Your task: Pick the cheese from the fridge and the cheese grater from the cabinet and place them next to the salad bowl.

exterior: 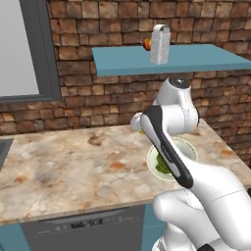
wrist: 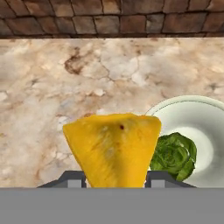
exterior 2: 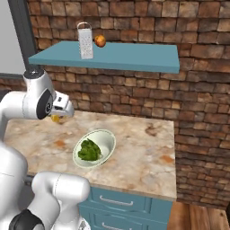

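The jaws are clamped on the cheese (wrist: 113, 148), a yellow-orange wedge whose wide edge points away from the hand camera and whose narrow end is cut off between the two dark finger tips (wrist: 72, 178) at the bottom of that view. From the right base view only a sliver of the cheese (exterior 2: 55, 118) peeks out beneath the white hand, and the gripper (exterior 2: 60, 116) itself is mostly masked by the wrist; in the left base view the arm's dark-striped link covers the hand almost wholly. The wedge hangs above the marble table (exterior: 63, 162), near its back edge by the brick wall, just beside the salad bowl (exterior 2: 105, 139); whether it touches the table cannot be told. The bowl, cream-white with green leaves, sits toward the table's front edge; in the left base view the forearm hides much of the salad bowl (exterior: 188, 149), and in the hand view its rim is cropped at the right. Up on the cabinet (exterior 2: 134, 58), a teal shelf board on the wall, the cheese grater (exterior 2: 85, 41) stands upright, with a small red-orange fruit (exterior 2: 100, 41) just beside it; from the left the grater partly covers that fruit.
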